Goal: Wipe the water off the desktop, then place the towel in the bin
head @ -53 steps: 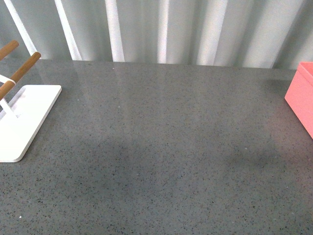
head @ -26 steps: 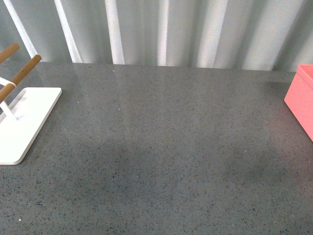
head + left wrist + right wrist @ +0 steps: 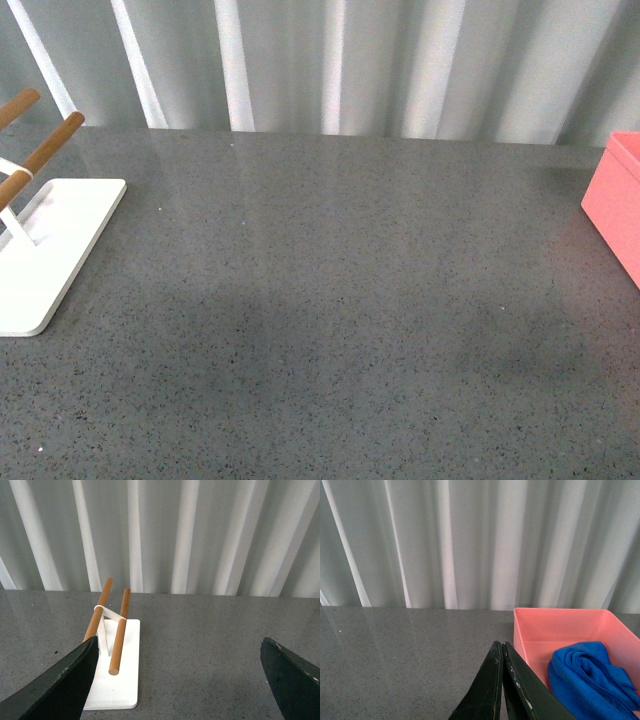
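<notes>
Now the towel (image 3: 590, 677) is lying in the bin (image 3: 535, 632); my right tool (image 3: 502, 680) is closed empty, my left tool (image 3: 175, 680) gaping; swinging carelessly risks clipping the rim.

A pale grey-white curtain (image 3: 330, 65) is hanging in long vertical folds across the whole far side of the scene, closing off the view behind the work surface. Soft, even light is falling on its pleats, brightening some folds and leaving others in grey shade. At the far left, a flat white stand (image 3: 45, 250) with wooden pegs (image 3: 40, 152) is sitting.
</notes>
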Controlling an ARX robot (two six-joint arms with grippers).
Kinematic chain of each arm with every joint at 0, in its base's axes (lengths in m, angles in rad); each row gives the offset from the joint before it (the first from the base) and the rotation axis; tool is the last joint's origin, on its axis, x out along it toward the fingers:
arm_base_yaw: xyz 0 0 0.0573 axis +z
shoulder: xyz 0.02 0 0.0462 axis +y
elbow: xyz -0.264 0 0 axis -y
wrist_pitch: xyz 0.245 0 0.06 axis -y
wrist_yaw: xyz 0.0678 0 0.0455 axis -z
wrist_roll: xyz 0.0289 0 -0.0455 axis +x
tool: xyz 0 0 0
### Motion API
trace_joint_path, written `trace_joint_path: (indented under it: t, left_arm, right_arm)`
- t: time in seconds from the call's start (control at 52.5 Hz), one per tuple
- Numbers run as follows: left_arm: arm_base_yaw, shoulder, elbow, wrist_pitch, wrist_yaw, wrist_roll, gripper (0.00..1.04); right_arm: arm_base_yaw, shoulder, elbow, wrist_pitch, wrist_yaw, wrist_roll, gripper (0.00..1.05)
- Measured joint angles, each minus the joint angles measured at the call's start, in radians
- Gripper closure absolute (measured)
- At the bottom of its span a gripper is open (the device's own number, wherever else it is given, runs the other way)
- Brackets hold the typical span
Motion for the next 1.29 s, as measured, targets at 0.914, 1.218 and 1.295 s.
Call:
trace_joint_path:
  t: [0.914, 1.218, 1.295]
  left_arm:
    - [0.000, -0.001, 0.000, 0.000, 0.000, 0.000, 0.07]
    - [0.000, -0.001, 0.000, 0.000, 0.000, 0.000, 0.07]
    - [0.000, -0.001, 0.000, 0.000, 0.000, 0.000, 0.07]
  right_arm:
    - [0.000, -0.180, 0.000, -0.188, 0.002, 0.005, 0.08]
    - [0.000, -0.180, 0.000, -0.188, 0.002, 0.005, 0.07]
    - [0.000, -0.180, 0.000, -0.188, 0.002, 0.005, 0.07]
